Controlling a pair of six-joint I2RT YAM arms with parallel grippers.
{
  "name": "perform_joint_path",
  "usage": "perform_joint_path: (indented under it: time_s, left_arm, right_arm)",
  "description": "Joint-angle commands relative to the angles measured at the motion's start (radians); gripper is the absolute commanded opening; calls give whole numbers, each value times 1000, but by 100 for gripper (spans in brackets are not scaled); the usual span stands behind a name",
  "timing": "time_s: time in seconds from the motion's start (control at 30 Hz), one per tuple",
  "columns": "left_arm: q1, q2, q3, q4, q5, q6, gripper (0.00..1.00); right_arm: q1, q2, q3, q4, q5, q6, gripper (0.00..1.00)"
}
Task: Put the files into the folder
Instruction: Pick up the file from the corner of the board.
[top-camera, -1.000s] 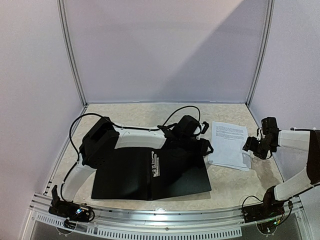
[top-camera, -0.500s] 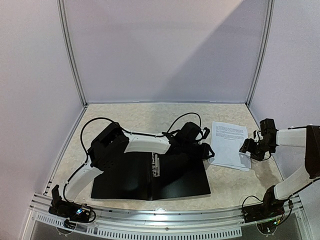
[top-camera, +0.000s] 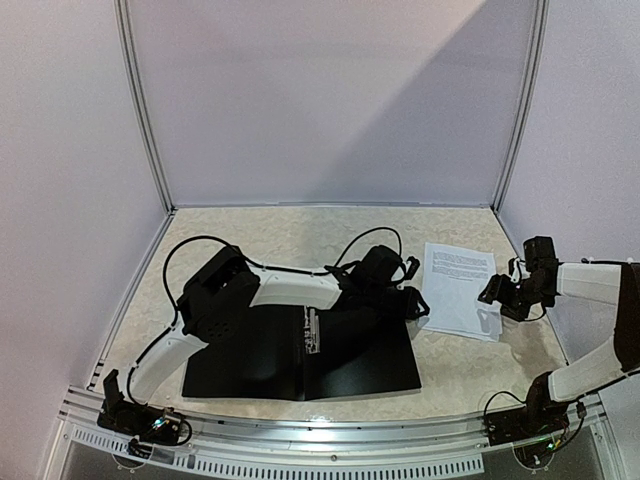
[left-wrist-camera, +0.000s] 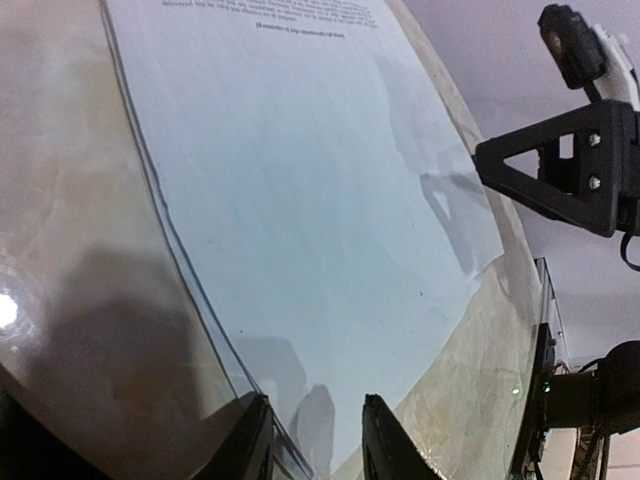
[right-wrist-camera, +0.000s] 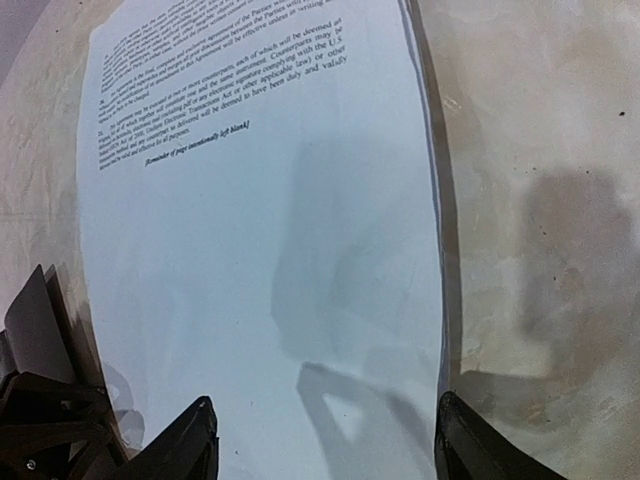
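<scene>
Grasping step: the files lie just right of the folder, left gripper narrowly parted at their near-left edge, right gripper spread wide over their right edge; next, presumably, pinching without creasing.

The folder is lying flat on the table, towards the near edge and a little left of centre. It is black, wide and rectangular, with a crease running front to back through its middle and a small white label sitting along that crease. It is lying opened out. The sheets of paper are lying just to its right, a thin white stack resting flat and turned slightly askew. Dense black print is filling the far end of the top sheet, while the near part is showing blank. The edges are sitting a little out of line, and the near right corner seems to be lifting slightly.
</scene>
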Motion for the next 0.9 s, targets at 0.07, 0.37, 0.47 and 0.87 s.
perform_joint_path:
  time_s: [0.07, 0.37, 0.47, 0.87]
  left_arm:
    - [-11, 36, 25, 12, 15, -8, 30]
    - [-10, 39, 25, 8, 18, -9, 30]
    - [-10, 42, 29, 7, 21, -8, 30]
    - [-5, 47, 29, 4, 27, -7, 30]
  right_arm:
    - [-4, -19, -2, -9, -38, 24, 73]
    - [-3, -4, -5, -10, -32, 25, 73]
    - [-3, -17, -8, 5, -46, 26, 73]
    - [-3, -19, -12, 50, -125, 53, 73]
